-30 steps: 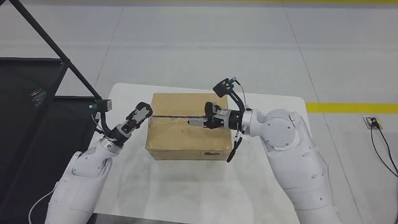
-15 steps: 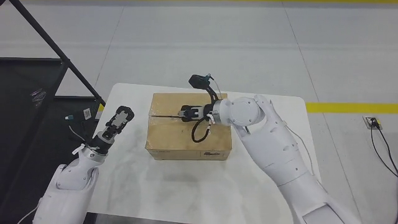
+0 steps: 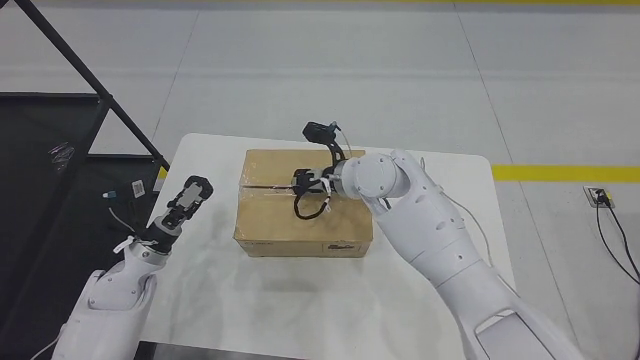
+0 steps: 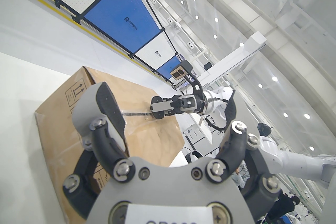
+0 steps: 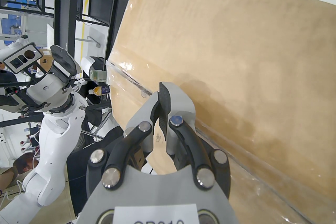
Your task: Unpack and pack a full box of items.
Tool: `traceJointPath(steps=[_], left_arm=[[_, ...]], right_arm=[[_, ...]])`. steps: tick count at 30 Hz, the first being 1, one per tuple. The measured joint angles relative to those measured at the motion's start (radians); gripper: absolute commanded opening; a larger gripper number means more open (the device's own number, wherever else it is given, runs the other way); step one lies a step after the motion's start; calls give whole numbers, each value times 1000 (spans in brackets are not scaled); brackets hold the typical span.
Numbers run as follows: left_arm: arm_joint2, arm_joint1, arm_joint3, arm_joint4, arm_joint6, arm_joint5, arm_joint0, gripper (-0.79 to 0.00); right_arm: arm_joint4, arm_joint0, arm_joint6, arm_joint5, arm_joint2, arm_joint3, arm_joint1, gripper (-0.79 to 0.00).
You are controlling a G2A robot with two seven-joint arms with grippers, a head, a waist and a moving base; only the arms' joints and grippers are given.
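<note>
Plainly, the cardboard box [image 3: 300, 222] is found directly beneath the right claw [image 5: 160, 96]. That claw's pads are pressed together with nothing seen between them, and its tips are set on or just above the clear tape seam [image 5: 123, 72] along the closed top flaps. The left claw [image 3: 192, 188] is held spread wide over the white bench [image 3: 430, 290], well apart from the side of the box that faces it, and nothing is gripped by it. The box is thus left unbraced. Should the seam be scored or dragged by the closed tips, the box may be pushed across the bench or turned, since no counter-hold is given. The tape looks glossy and tight, so the tips may skid along it without tearing it. If too much pressure is applied, the flaps could be caved in onto whatever is packed beneath.
</note>
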Motion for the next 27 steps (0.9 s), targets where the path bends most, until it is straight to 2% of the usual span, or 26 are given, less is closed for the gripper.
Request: traceJointPath(steps=[7,20,23,27], left_arm=[[3,0,-4,-5,-2,2,2,0],[18,-1,-15,1,-1,8,1,0],[19,-1,-16,2,-3,11,0,0],[20,0,-15,3,-4,14,-1,0]], right_arm=[[-23,-37,12,11,51,-42,29,-785],[-117,-221,96,106,220,-349,116,-785],[-75,-264,116,76,264,-410,130,-785],[-62,-312,80,63,312,-475,144,-785]])
